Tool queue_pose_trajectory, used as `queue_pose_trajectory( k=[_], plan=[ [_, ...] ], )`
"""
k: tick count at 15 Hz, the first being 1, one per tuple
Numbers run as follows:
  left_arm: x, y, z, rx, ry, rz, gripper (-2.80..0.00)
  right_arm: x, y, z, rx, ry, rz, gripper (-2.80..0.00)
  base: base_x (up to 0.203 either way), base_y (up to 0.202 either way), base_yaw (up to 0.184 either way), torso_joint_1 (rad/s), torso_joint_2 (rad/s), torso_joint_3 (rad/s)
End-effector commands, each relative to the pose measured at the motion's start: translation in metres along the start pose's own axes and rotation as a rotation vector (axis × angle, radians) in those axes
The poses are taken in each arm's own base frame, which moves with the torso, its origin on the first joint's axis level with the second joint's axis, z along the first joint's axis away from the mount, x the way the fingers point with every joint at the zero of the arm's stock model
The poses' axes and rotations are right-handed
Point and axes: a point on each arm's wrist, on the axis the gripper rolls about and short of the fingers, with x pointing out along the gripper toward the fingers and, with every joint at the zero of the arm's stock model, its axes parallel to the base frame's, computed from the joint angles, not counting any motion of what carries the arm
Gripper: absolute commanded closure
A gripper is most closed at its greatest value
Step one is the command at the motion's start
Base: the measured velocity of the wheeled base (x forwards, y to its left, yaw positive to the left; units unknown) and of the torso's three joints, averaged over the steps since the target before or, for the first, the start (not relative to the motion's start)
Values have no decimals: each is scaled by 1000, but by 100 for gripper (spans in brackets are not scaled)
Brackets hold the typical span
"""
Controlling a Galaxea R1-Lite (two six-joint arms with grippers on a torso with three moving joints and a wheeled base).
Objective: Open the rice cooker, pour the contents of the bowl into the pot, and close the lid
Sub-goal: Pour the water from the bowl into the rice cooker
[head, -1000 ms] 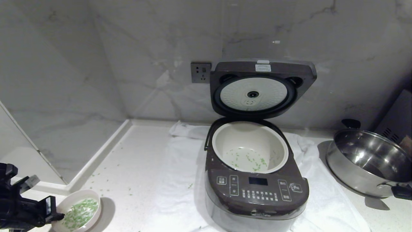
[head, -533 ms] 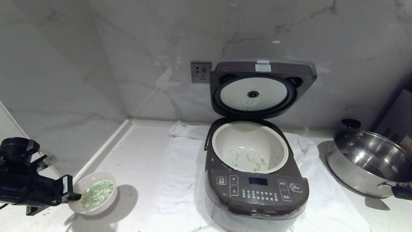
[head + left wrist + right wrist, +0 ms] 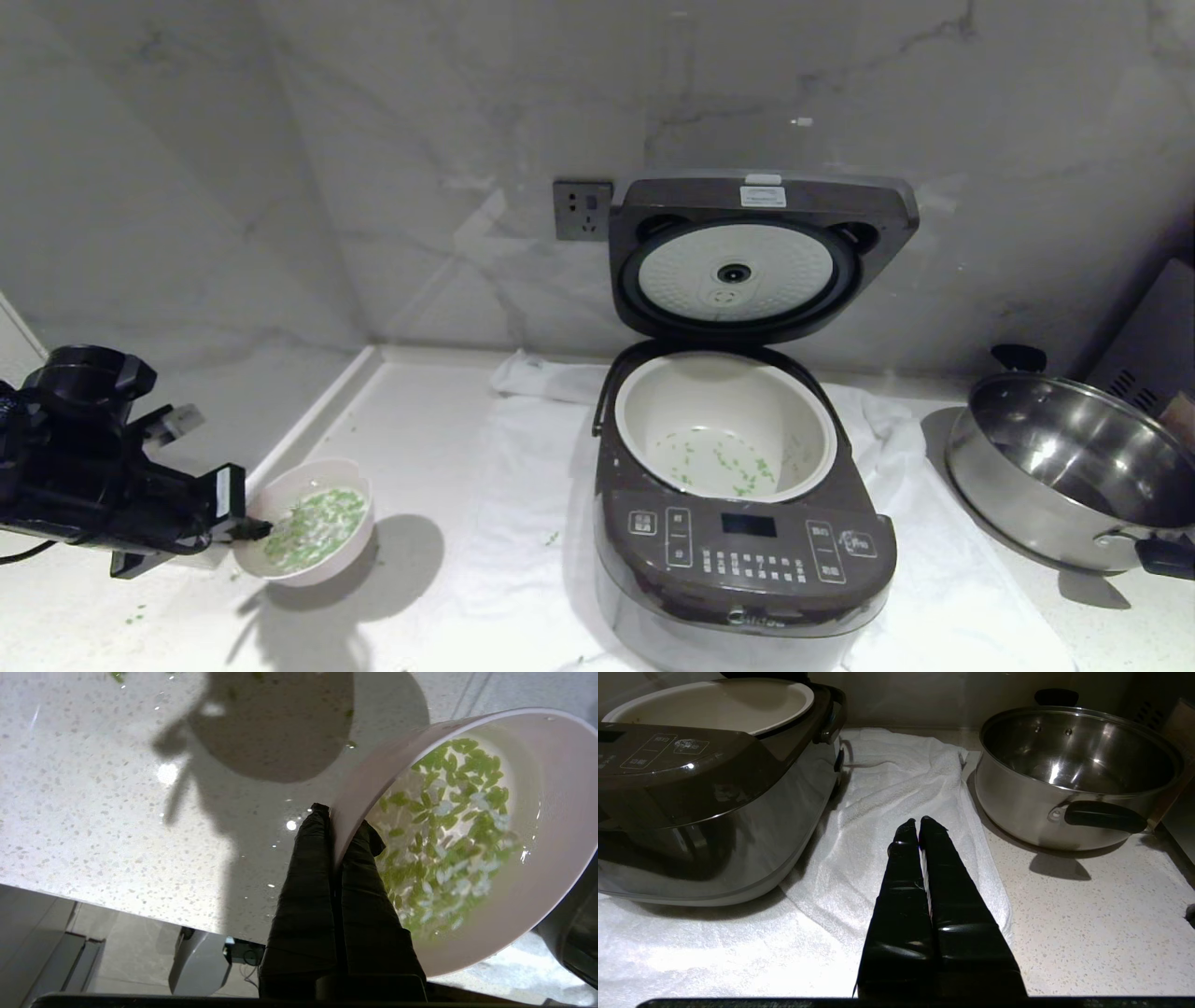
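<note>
The dark brown rice cooker (image 3: 744, 569) stands on a white towel with its lid (image 3: 761, 257) raised upright, white inner plate facing me. Its pale pot (image 3: 724, 434) holds a few scattered green bits. At the left, my left gripper (image 3: 250, 530) is shut on the near rim of the pale pink bowl (image 3: 308, 534), which hangs above the counter and casts a shadow below. In the left wrist view the gripper (image 3: 340, 817) pinches the bowl (image 3: 537, 868) wall, one finger inside, one outside; the green contents (image 3: 448, 826) lie wet in it. My right gripper (image 3: 919, 823) rests shut and empty over the towel.
A shiny steel pan (image 3: 1064, 471) with black handles sits right of the cooker. A wall socket (image 3: 582, 211) is left of the lid. Loose green bits (image 3: 553, 539) dot the counter and towel (image 3: 523, 485). The counter's raised ledge (image 3: 299, 434) runs along the left.
My left gripper has lifted the bowl off the counter and carried it up and to the right, toward the cooker. The cooker, pan and right arm have not moved.
</note>
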Motion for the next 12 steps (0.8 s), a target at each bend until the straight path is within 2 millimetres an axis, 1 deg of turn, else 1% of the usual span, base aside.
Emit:
queue_pose_trajectory(
  k=[1,8,12],
  plan=[
    [-5,-13,6,25,-12,-17,0,0,0,0,0,-1,0,0,0,0,0,0,0,0],
    [-13,-41,15,50,1,-47,0,0,0,0,0,-1,0,0,0,0,0,0,0,0],
    [-22,-54,23,61,-9,-61,0,0,0,0,0,0,0,0,0,0,0,0,0,0]
  ],
)
